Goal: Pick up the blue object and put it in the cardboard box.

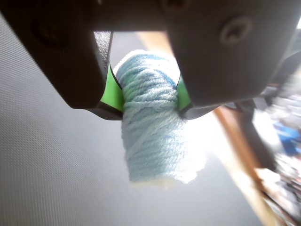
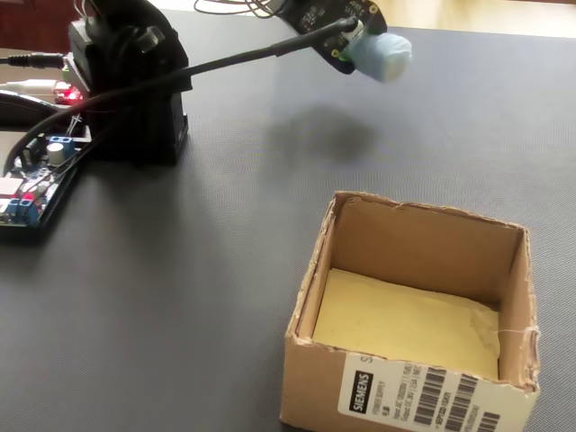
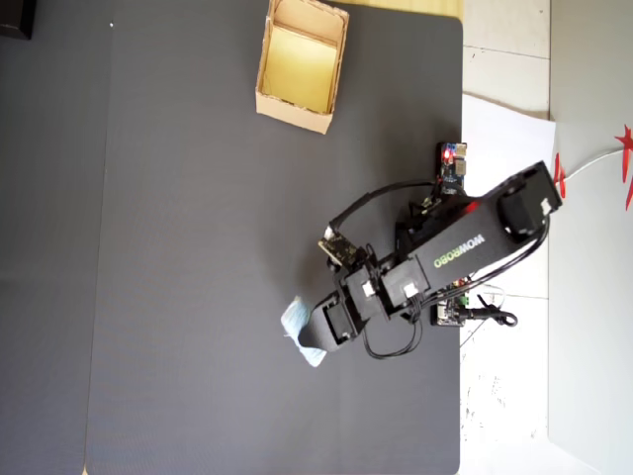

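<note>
Pinched between the 2 jaws of the gripper (image 1: 146, 101): the blue object (image 1: 153, 132), a pale light-blue lump wound in yarn-like strands. Squeezed at its upper half in the wrist view by green pads (image 1: 113, 92) on both sides, lower half hanging free below the jaws. Held clear of the dark grey mat (image 1: 51, 165), nothing touching its underside.

Seen in the fixed view as a rounded pale-blue end (image 2: 385, 56) sticking out to the right of the gripper (image 2: 358, 40), high above the mat (image 2: 216, 261), with a soft shadow on the mat beneath. Carried well apart from the cardboard box (image 2: 414, 400), which sits at the lower right of that view, open at the top, yellowish floor bare.

From overhead, poking out at the left of the gripper (image 3: 315, 332) as a pale patch (image 3: 294, 319), partly covered by the black jaws. Box (image 3: 292, 111) near the top edge of that view, far from the lump, up and slightly left of it.

Readable writing: "SIEMENS" on a white label (image 2: 423, 400) on the near wall of the box in the fixed view, beside barcodes and small print too fine to read. "WOWROBO" in green letters along the black arm (image 3: 450, 252) in the overhead view. Small circuit boards (image 3: 452, 168) beside the arm base, red light glowing on 1.
</note>
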You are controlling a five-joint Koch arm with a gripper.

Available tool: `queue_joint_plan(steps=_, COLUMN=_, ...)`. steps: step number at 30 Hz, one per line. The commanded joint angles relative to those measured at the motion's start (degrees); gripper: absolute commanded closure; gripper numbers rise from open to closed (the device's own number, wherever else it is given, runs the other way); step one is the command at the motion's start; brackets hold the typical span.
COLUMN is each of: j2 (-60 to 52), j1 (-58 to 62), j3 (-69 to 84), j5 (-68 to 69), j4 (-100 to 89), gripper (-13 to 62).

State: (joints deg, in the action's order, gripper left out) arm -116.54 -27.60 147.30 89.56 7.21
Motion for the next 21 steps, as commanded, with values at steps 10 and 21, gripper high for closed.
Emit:
queue_joint_plan(steps=10, j2=-11.07, j1=17.23, j3=0.44, j5=-1.76, j4=-7.21, gripper=47.3)
queue_joint_plan(steps=21, j2=-12.83, j1=36.39, j3=-0.44, j5=-2.55, j4=-10.81, gripper=47.3)
